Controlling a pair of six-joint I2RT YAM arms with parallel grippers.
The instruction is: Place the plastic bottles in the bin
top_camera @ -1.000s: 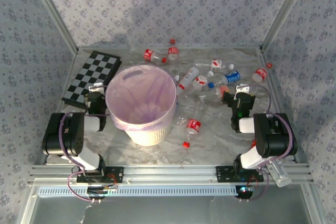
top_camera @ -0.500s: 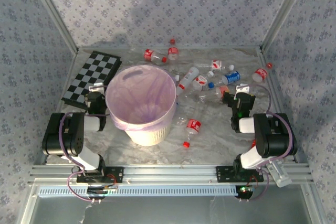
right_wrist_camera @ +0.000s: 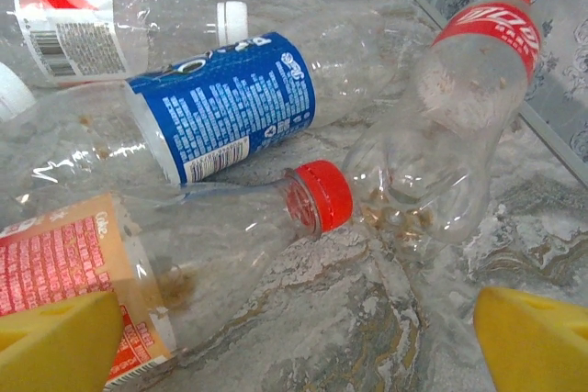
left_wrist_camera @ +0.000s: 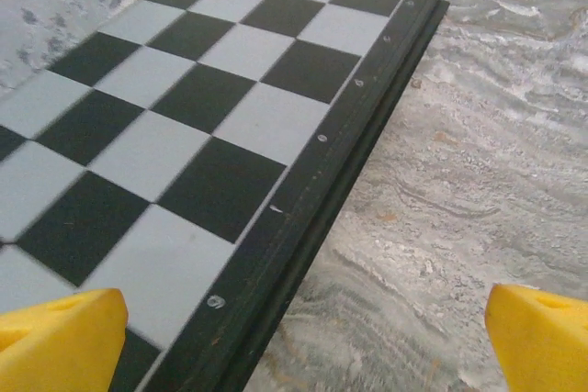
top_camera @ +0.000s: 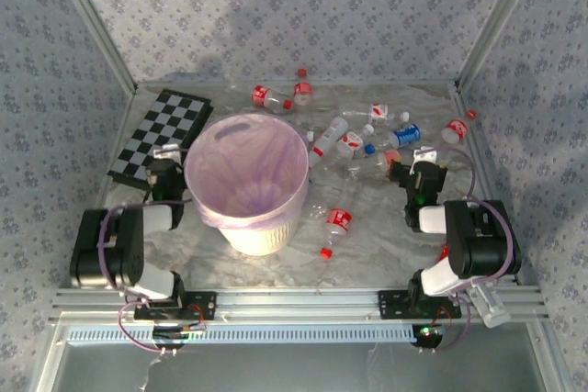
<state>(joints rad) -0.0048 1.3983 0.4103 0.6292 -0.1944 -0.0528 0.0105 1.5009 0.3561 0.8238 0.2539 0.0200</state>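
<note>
1. The round cream plastic bin (top_camera: 260, 236) has a pink bag (top_camera: 248, 167) over its rim. It stands on the grey marbled table (top_camera: 367, 254), left of the middle and close to the near edge.
2. Looking down into the bin, I see just the pink bag. I think no bottle is in it yet.
3. The small clear plastic bottles (top_camera: 338, 218) lie on their sides on the table. They spread from the far edge to the right edge, and a few are just beside the bin. About a dozen are left to put in.
4. The right gripper (right_wrist_camera: 299, 346) is spread wide and holds nothing. It sits low near the right edge of the table. Right in front of it lie a bottle with a blue label (right_wrist_camera: 225, 103) and a bottle with a red cap (right_wrist_camera: 230, 236).
5. The left gripper (left_wrist_camera: 299, 341) is spread wide too, and holds nothing. It sits low by the edge of the black-and-white chequered board (left_wrist_camera: 165, 117), at the left edge of the table.
6. I think the job is only at its start. The right gripper looks best placed for a first pick.
</note>
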